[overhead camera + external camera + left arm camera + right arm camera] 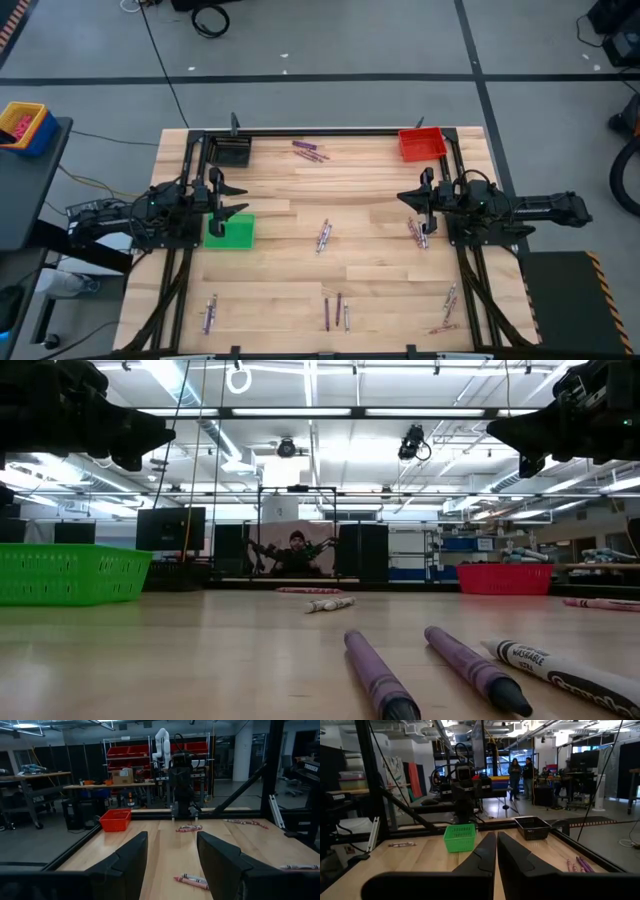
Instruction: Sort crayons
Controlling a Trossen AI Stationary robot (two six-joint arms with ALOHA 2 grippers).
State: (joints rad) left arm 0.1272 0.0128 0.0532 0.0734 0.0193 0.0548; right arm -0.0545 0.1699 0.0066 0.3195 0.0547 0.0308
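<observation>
From above, crayons (323,236) lie scattered over the worktop (370,275) — left gripper (232,198) by the green bin (231,231), right gripper (412,209) near a small cluster. Left wrist view: jaws apart, empty — right wrist view: jaws together, empty.

The counter (280,200) is pale blond wood with streaky grain, framed in black rails. A bright green bin (230,231) with a lattice-patterned wall sits at the left, a red bin (421,143) at the far right, and a black bin (231,152) at the far left. The crayons (323,235) are purple, pale grey and pinkish-red. Both arms are dark.
</observation>
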